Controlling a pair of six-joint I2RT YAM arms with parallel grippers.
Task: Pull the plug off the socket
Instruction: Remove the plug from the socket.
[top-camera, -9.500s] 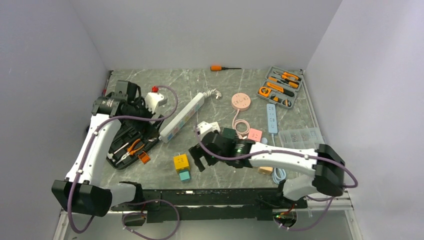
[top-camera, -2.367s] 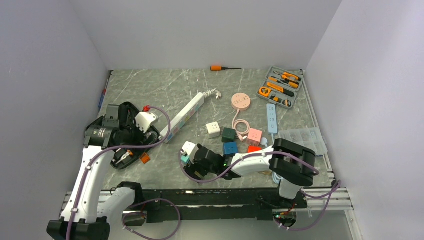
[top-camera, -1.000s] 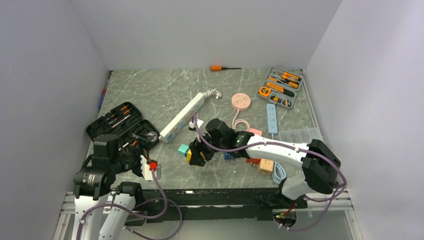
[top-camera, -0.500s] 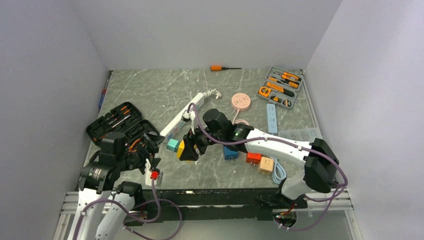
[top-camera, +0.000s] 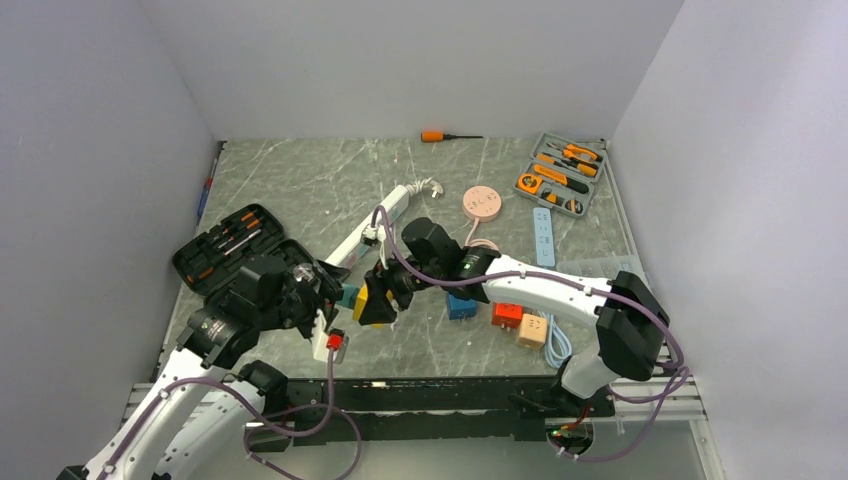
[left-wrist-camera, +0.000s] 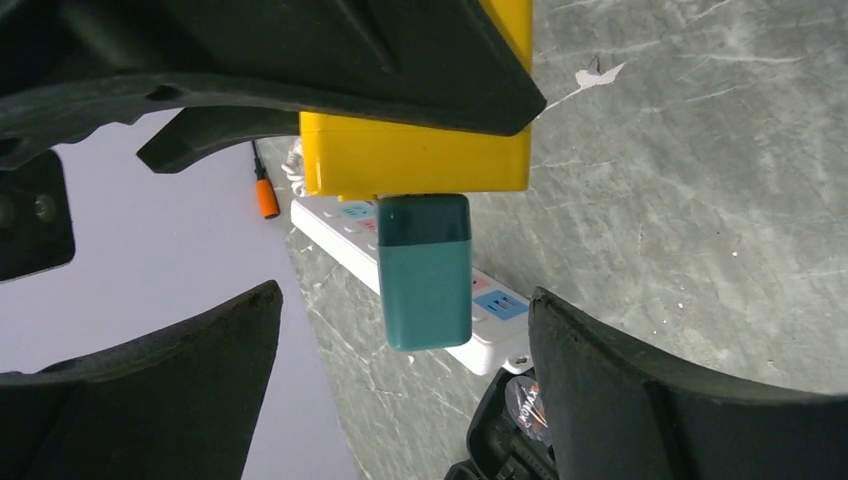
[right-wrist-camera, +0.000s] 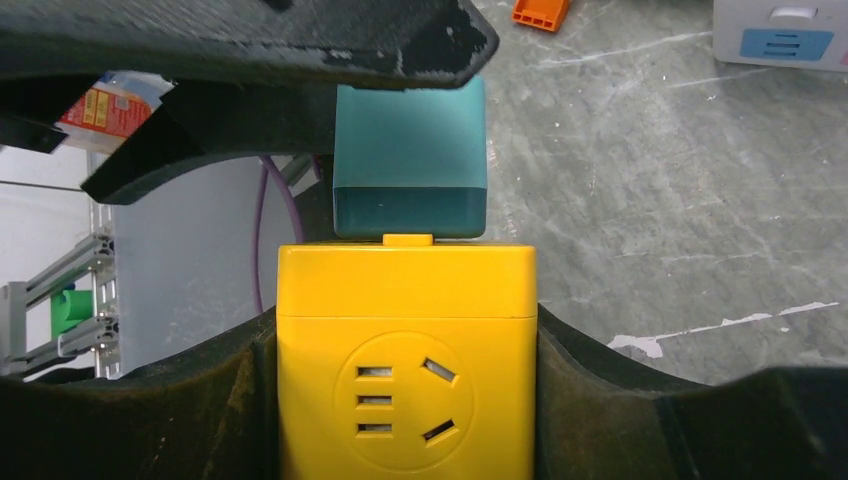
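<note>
My right gripper (right-wrist-camera: 405, 335) is shut on the yellow cube socket (right-wrist-camera: 405, 370), which it holds above the table by two opposite sides. A teal plug (right-wrist-camera: 410, 160) sticks out of the socket's far face, still seated in it. In the left wrist view the plug (left-wrist-camera: 425, 270) hangs from the socket (left-wrist-camera: 415, 155). Its free end lies between the wide-open jaws of my left gripper (left-wrist-camera: 405, 300), with a gap on each side. In the top view the two grippers meet at mid-table, the left gripper (top-camera: 325, 297) next to the plug (top-camera: 348, 296) and the socket (top-camera: 372, 306).
A white power strip (top-camera: 365, 235) lies diagonally behind the grippers. An open black tool case (top-camera: 235, 250) is at the left. Blue (top-camera: 461, 306), red (top-camera: 507, 315) and orange (top-camera: 531, 330) cubes sit to the right. A grey tool tray (top-camera: 560, 172) and an orange screwdriver (top-camera: 440, 136) lie at the back.
My left arm has swung to the right from the table's near-left edge until its open jaws flank the plug. The right gripper lifted the socket up and now holds it there.
</note>
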